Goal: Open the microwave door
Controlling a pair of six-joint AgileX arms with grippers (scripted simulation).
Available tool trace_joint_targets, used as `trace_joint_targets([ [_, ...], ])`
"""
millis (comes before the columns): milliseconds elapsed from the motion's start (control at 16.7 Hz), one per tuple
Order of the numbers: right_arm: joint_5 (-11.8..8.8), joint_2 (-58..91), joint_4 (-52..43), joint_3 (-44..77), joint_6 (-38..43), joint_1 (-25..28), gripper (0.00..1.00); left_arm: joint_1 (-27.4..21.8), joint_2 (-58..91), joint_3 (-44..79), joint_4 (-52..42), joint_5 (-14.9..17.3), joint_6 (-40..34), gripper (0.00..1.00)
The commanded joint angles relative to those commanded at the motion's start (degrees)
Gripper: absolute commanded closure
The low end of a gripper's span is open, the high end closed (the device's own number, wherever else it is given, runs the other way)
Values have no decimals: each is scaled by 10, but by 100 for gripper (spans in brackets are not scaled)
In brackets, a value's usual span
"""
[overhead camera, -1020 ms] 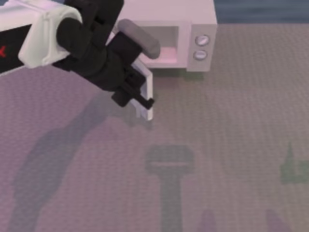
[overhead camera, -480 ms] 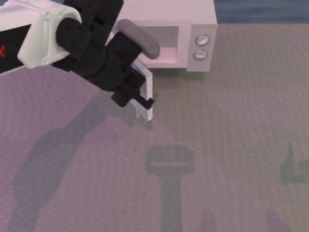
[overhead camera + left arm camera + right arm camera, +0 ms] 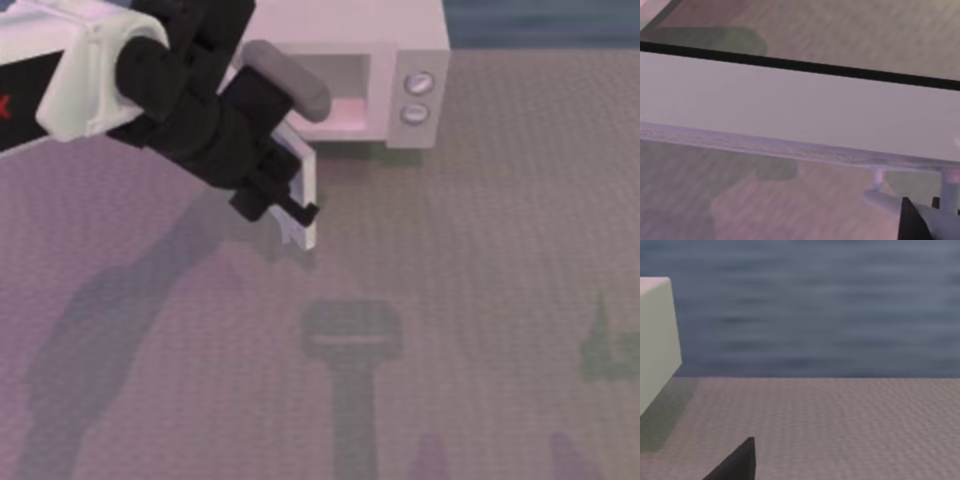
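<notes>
Left gripper [image 3: 300, 212] at swung-out microwave door [image 3: 305, 195] handle.

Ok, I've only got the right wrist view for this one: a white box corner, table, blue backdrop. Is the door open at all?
Observer: Yes. In the top view the door stands out from the microwave toward the camera, and the pale cavity shows.
Operator: Which arm is on it?
Observer: The left gripper is at the door's outer edge, reaching in from the table's left.
Operator: Does its wrist camera show the handle?
Observer: Yes, the slim handle shows just beyond the door's flat face, which fills much of that view.
</notes>
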Motion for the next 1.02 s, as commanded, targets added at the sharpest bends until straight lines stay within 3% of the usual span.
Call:
trace_joint_targets([
  [480, 0, 0, 0, 0, 0, 0, 0, 25, -13, -13, -13, 34, 64, 100],
  [1020, 0, 0, 0, 0, 0, 0, 0, 27, -14, -15, -14, 36, 68, 100],
])
